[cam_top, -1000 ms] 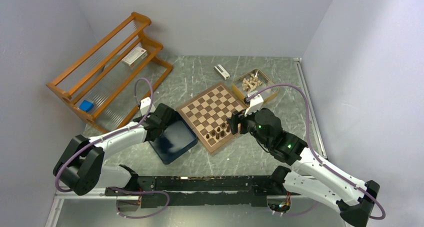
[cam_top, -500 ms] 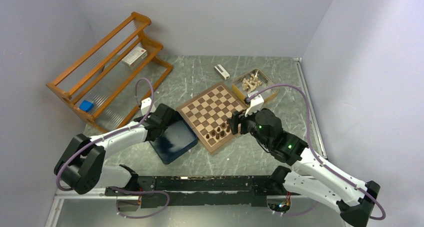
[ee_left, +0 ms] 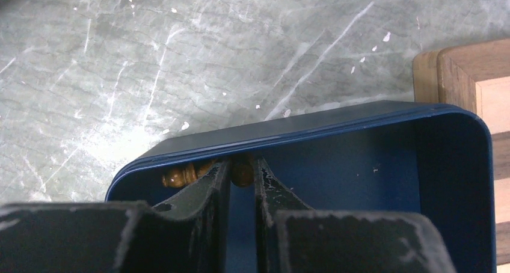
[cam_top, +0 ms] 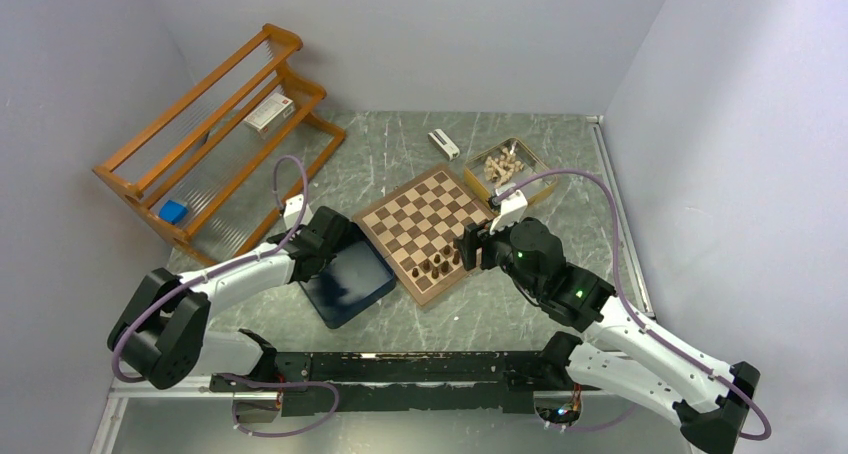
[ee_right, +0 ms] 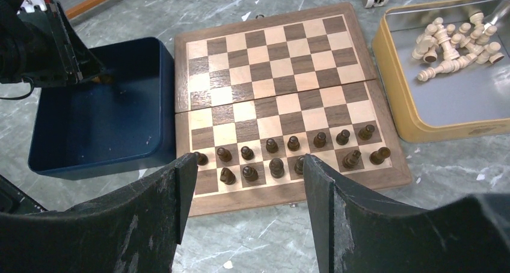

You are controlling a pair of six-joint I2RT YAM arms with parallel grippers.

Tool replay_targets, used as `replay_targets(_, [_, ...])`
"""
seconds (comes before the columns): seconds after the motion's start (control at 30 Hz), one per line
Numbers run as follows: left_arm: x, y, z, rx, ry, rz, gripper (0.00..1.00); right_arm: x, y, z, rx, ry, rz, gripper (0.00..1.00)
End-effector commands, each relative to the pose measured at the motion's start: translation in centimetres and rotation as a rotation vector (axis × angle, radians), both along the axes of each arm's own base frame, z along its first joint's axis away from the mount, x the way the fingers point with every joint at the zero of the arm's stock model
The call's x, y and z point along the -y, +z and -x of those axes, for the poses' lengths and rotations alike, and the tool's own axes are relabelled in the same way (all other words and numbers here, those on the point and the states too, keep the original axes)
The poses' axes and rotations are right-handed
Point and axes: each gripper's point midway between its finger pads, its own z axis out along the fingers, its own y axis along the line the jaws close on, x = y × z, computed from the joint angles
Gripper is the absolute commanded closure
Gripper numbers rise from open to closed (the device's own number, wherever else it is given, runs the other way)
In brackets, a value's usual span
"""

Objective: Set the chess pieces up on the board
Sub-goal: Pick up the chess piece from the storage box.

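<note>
My left gripper (ee_left: 242,163) reaches into the far corner of the dark blue box (ee_left: 373,113) and is shut on a brown chess piece (ee_left: 243,172). Another brown piece (ee_left: 179,176) lies just left of its fingers against the box wall. From above, the left gripper (cam_top: 322,242) sits over the box (cam_top: 350,286), left of the board (cam_top: 420,214). Several dark chess pieces (ee_right: 282,145) stand in two rows on the board's (ee_right: 270,62) near edge. My right gripper (ee_right: 248,163) hovers open just in front of those rows, holding nothing.
A tan tin (ee_right: 391,62) with pale pieces (ee_right: 451,44) stands right of the board. A small white object (cam_top: 443,144) lies behind the board. A wooden rack (cam_top: 220,124) at the back left holds a white box (cam_top: 268,111) and a blue block (cam_top: 173,211).
The left gripper's jaws have closed in on the chess piece in the box. Neither arm has visibly shifted from above.
</note>
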Motion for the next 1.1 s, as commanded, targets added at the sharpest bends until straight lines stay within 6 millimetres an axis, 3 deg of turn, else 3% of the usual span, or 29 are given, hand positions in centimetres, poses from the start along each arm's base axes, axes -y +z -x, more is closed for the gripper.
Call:
replay_targets(0.0, [1.2,1.5,-1.1,0.039,-0.042,0.047,0.94,0.3,0.2,0.0,0.011,-0.011,-0.004,0.31])
replay_targets(0.43, [2.8,2.6,-1.2,0.037,-0.126,0.102,0.95,-0.2,0.0,-0.2,0.004,-0.003,0.001,0.31])
replay_targets(0.93, [4.1,5.9,-1.7,0.093,-0.151,0.174,0.95,-0.2,-0.5,-0.7,-0.016,-0.043,-0.017,0.31])
replay_targets(1.07, [5.1,7.6,-1.6,0.105,-0.125,0.259,0.95,-1.3,-0.1,-0.4,-0.034,-0.024,-0.099,0.31])
